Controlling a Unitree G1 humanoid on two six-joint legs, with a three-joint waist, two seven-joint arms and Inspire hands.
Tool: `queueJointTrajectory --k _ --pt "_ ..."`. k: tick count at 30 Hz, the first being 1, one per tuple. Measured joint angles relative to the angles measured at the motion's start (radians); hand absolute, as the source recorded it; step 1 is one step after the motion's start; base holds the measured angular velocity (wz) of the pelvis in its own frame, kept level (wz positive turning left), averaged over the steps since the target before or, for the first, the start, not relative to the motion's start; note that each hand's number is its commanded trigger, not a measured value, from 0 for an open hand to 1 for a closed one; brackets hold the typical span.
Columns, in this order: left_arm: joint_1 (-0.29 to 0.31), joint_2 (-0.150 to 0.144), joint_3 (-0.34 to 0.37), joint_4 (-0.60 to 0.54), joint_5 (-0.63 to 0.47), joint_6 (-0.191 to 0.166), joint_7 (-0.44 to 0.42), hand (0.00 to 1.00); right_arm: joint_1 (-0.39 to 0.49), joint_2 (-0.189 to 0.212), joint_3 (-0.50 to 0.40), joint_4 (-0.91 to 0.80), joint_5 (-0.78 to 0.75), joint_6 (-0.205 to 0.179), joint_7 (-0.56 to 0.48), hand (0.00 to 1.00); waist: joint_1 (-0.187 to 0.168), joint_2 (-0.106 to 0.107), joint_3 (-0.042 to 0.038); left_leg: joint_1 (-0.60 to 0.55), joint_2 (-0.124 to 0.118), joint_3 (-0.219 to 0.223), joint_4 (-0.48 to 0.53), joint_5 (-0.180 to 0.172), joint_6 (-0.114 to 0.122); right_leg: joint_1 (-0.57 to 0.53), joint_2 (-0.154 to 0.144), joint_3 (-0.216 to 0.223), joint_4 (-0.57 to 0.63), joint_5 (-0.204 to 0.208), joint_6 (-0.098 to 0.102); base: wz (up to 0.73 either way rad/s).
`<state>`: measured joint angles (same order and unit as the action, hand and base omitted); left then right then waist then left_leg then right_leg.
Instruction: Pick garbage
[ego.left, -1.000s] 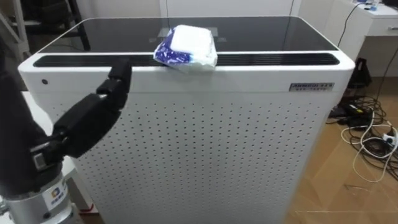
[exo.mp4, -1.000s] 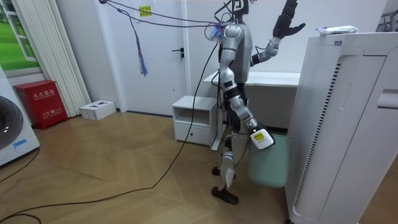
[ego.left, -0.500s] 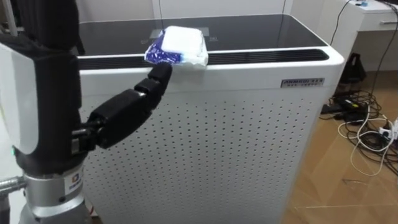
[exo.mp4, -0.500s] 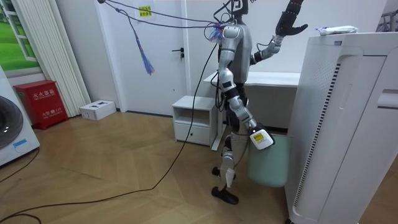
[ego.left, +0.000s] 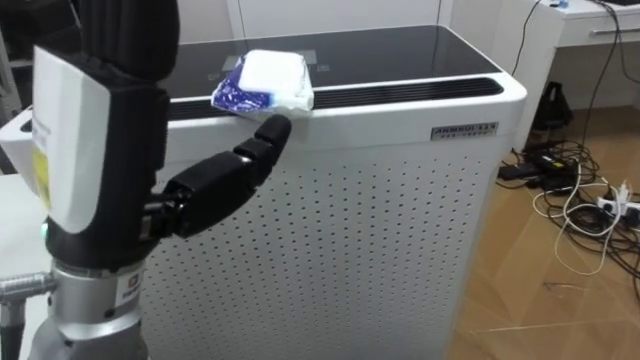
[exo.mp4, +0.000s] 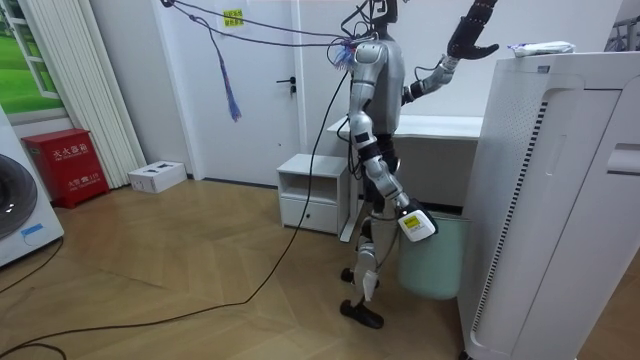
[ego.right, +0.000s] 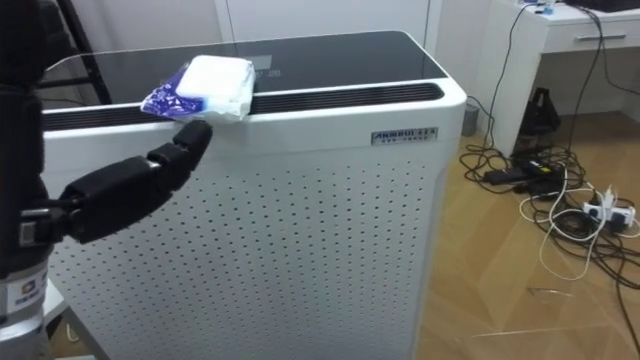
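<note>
One crumpled blue-and-white packet lay at the front edge on top of the single tall white air purifier, nothing covering it. The left hand reached up with fingers straight and close together, the thumb's tip just under the packet. The right hand hung low beside one pale-green bin, and a tangle of cables lay on the floor.
</note>
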<state>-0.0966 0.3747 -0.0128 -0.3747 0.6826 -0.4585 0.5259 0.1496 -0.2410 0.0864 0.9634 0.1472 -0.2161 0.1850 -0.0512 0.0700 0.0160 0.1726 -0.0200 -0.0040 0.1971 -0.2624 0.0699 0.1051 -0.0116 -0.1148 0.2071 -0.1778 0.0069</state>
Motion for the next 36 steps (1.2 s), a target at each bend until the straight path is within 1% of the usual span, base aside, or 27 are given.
queueJointTrajectory --k 4,5,7,9,11,14,17,22,25,27,29,34,35,36 --pt "0.000 0.001 0.000 0.000 -0.001 0.014 -0.033 0.00 -0.013 -0.003 0.002 0.000 0.000 0.000 0.015 1.00 0.003 0.005 -0.0016 -0.005 0.001 0.001 0.003 0.000 0.000 -0.004 0.001 0.002 0.000 0.000 -0.001 0.00" --pt "0.000 0.007 -0.001 0.000 -0.002 0.019 -0.040 0.00 -0.013 -0.005 0.001 0.000 -0.001 0.000 0.017 1.00 0.002 0.007 -0.0016 -0.005 0.001 0.000 0.002 0.000 0.000 -0.004 0.002 0.003 -0.001 0.001 -0.001 0.00" --pt "0.000 0.031 -0.001 0.001 -0.005 0.028 -0.051 0.00 -0.015 -0.008 0.001 0.000 -0.015 0.000 0.017 1.00 0.001 0.009 -0.0007 -0.005 0.001 0.000 0.002 0.000 0.000 -0.004 0.002 0.002 -0.002 0.001 -0.001 0.00" --pt "0.000 0.072 -0.003 0.002 -0.005 0.036 -0.065 0.00 -0.019 -0.014 0.000 -0.001 -0.044 0.000 0.015 1.00 -0.002 0.012 0.0007 -0.005 0.001 -0.001 0.002 0.000 0.000 -0.004 0.001 0.001 -0.003 0.001 -0.001 0.00" --pt "0.000 0.091 -0.005 0.009 -0.005 0.037 -0.080 0.00 -0.021 -0.020 0.000 -0.006 -0.049 0.000 0.015 1.00 -0.004 0.015 0.0016 -0.005 0.001 0.000 0.002 0.000 0.000 -0.003 0.000 0.001 -0.003 0.001 -0.001 0.00" --pt "0.000 0.106 -0.022 0.038 -0.006 0.044 -0.105 0.00 -0.034 -0.028 0.000 -0.007 -0.053 0.000 0.014 1.00 -0.005 0.024 0.0045 -0.005 0.001 0.001 0.002 0.000 0.000 -0.003 -0.002 0.001 -0.003 0.001 -0.001 0.00" --pt "0.000 0.111 -0.036 0.051 -0.006 0.047 -0.127 0.00 -0.037 -0.039 0.000 -0.007 -0.057 0.000 0.014 1.00 -0.004 0.033 0.0036 -0.005 0.001 0.001 0.002 0.000 0.000 -0.004 -0.002 0.000 -0.003 0.002 -0.001 0.00" --pt "0.000 0.122 -0.036 0.057 -0.005 0.048 -0.146 0.00 -0.038 -0.044 0.000 -0.007 -0.069 0.000 0.007 1.00 -0.007 0.039 0.0002 -0.005 0.002 0.004 0.000 0.000 0.000 -0.005 -0.002 0.000 -0.003 0.002 -0.001 0.00" --pt "0.000 0.135 -0.036 0.060 -0.005 0.055 -0.149 0.00 -0.039 -0.051 0.000 -0.007 -0.075 0.000 0.002 1.00 -0.008 0.039 0.0001 -0.005 0.002 0.006 0.000 0.000 0.000 -0.006 -0.001 0.000 -0.003 0.002 -0.001 0.00" --pt "0.000 0.152 -0.036 0.063 -0.006 0.061 -0.151 0.00 -0.039 -0.059 0.000 -0.007 -0.077 0.000 0.002 1.00 -0.010 0.038 0.0006 -0.005 0.002 0.006 0.000 0.000 0.000 -0.006 -0.001 0.001 -0.003 0.002 -0.001 0.00" --pt "0.000 0.158 -0.036 0.067 -0.006 0.065 -0.156 0.00 -0.039 -0.066 0.000 -0.007 -0.077 0.000 0.002 1.00 -0.011 0.038 0.0009 -0.005 0.002 0.006 0.000 0.000 0.000 -0.006 -0.002 0.002 -0.003 0.002 -0.001 0.00" --pt "0.000 0.161 -0.036 0.078 -0.006 0.073 -0.168 0.00 -0.044 -0.071 0.000 -0.007 -0.079 0.000 0.002 1.00 -0.021 0.036 0.0022 -0.005 0.002 0.007 0.000 0.000 0.000 -0.007 -0.001 0.002 -0.002 0.002 -0.001 0.00" --pt "-0.003 0.161 -0.037 0.084 -0.004 0.074 -0.168 0.00 -0.046 -0.071 0.000 -0.007 -0.079 0.000 0.002 1.00 -0.022 0.038 0.0004 -0.005 0.002 0.010 0.000 0.000 0.000 -0.008 0.000 0.004 -0.002 0.002 -0.001 -0.05" --pt "-0.013 0.161 -0.037 0.092 -0.005 0.074 -0.168 0.00 -0.048 -0.071 0.000 -0.007 -0.079 0.000 0.002 1.00 -0.023 0.037 0.0011 -0.005 0.002 0.012 0.000 0.000 0.000 -0.008 0.000 0.007 -0.001 0.002 -0.001 -0.05"
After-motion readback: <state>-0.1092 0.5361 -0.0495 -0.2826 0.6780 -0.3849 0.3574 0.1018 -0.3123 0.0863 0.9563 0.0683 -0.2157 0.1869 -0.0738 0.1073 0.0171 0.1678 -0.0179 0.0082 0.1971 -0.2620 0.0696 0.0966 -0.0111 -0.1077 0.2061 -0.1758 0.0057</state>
